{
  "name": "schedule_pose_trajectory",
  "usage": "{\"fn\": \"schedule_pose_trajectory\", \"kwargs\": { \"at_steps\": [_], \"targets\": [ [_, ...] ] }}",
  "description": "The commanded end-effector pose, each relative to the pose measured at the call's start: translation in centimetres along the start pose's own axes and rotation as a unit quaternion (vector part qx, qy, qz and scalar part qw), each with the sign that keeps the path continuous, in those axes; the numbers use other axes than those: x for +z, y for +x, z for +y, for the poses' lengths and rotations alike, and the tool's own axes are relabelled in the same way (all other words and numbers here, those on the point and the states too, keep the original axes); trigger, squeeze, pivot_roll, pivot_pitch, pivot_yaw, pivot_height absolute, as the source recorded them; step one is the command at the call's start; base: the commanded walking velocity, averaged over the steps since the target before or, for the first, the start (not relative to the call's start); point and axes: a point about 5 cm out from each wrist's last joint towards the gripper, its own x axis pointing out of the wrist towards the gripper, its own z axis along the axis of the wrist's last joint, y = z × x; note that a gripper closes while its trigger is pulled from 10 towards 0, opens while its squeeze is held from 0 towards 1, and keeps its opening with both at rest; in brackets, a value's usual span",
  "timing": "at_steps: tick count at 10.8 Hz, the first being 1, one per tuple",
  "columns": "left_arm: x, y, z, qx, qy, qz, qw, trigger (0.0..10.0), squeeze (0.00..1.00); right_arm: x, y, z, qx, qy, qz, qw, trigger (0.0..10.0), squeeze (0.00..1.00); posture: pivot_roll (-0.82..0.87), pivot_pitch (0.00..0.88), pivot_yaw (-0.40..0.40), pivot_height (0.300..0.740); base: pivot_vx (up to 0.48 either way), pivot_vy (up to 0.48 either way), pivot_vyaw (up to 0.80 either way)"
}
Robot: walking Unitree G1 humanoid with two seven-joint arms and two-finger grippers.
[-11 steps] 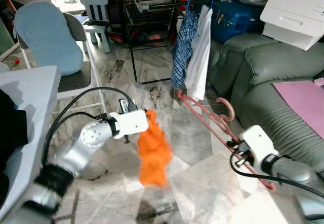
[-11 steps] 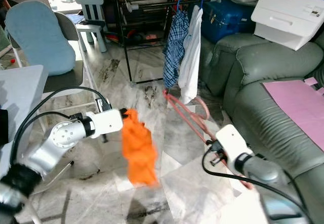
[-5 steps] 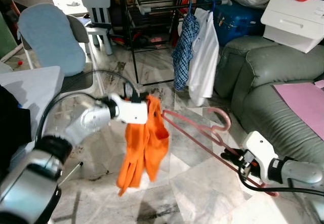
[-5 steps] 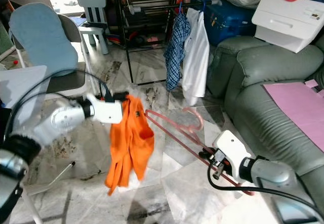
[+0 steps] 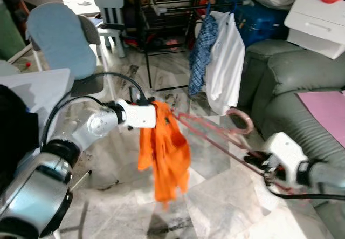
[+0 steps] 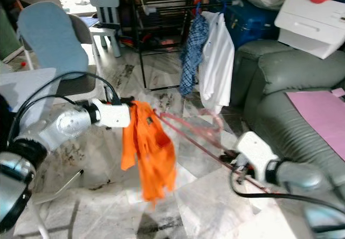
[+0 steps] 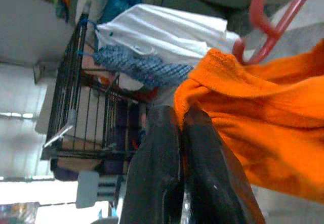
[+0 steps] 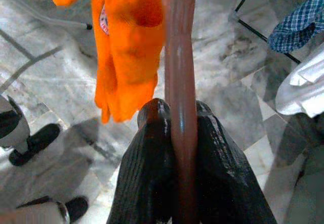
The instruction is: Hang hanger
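Note:
My left gripper [image 5: 154, 115] is shut on the collar edge of an orange garment [image 5: 164, 152], which hangs limp above the marble floor. In the left wrist view its black fingers [image 7: 163, 148] pinch the orange cloth [image 7: 263, 133]. My right gripper [image 5: 260, 161], low at the right, is shut on the bottom bar of a pink hanger [image 5: 215, 132]. The hanger's far end reaches the garment's collar and its hook [image 5: 245, 121] curls upward. In the right wrist view the bar [image 8: 179, 72] runs between the fingers [image 8: 152, 153] toward the garment [image 8: 126, 57].
A black drying rack [image 5: 161, 1] stands behind, with a plaid shirt [image 5: 202, 55] and a white shirt [image 5: 226, 66] hung on it. A green sofa [image 5: 302, 88] is at the right, a chair with a blue cushion [image 5: 62, 39] and a white table [image 5: 38, 93] at the left.
The right gripper has swung the hanger from beside the white shirt toward the orange garment, until its end meets the collar. The garment has swung under the left gripper. The camera shifted slightly.

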Motion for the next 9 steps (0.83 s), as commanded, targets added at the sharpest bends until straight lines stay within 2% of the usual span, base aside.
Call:
{"fn": "schedule_pose_trajectory", "kwargs": {
  "at_steps": [1, 3, 4, 5, 6, 8, 9],
  "targets": [
    [0.2, 0.2, 0.8, 0.008, 0.007, -0.004, 1.0, 10.0, 0.0, 0.5, -0.7, -0.5, 0.004, -0.009, -0.004, 1.0, 10.0, 0.0, -0.19, 0.0, 0.027, 0.74, 0.0, 0.0, 0.0],
    [0.1, 0.2, 0.7, 0.011, -0.004, -0.001, 1.0, 10.0, 0.0, 0.4, -1.4, -0.8, 0.017, -0.005, 0.006, 1.0, 10.0, 0.0, -0.19, 0.0, 0.024, 0.74, 0.0, 0.0, 0.0],
    [0.1, 0.3, 0.7, 0.013, 0.0, -0.005, 1.0, 10.0, 0.0, 0.1, -1.3, -0.3, 0.038, 0.001, 0.011, 0.999, 10.0, 0.0, -0.19, 0.0, 0.023, 0.74, 0.0, 0.0, 0.0],
    [0.5, 0.4, 0.8, 0.017, -0.003, -0.018, 1.0, 10.0, 0.0, -0.2, -1.1, 0.1, 0.048, 0.005, 0.012, 0.999, 10.0, 0.0, -0.18, 0.0, 0.02, 0.74, 0.0, 0.0, 0.0],
    [1.2, 0.6, 0.9, 0.02, -0.03, -0.046, 0.998, 10.0, 0.0, -0.4, -0.5, 0.6, 0.059, 0.009, 0.013, 0.998, 10.0, 0.0, -0.18, 0.0, 0.018, 0.74, 0.0, 0.0, 0.0],
    [1.8, 0.7, 0.8, 0.019, -0.028, -0.067, 0.997, 10.0, 0.0, -0.7, 0.2, 0.8, 0.063, 0.01, 0.013, 0.998, 10.0, 0.0, -0.17, 0.0, 0.015, 0.74, 0.0, 0.0, 0.0],
    [2.4, 1.0, 0.9, 0.024, -0.044, -0.085, 0.995, 10.0, 0.0, -0.8, 0.8, 0.7, 0.064, 0.018, 0.013, 0.998, 10.0, 0.0, -0.17, 0.0, 0.012, 0.74, 0.0, 0.0, 0.0]
  ]
}}
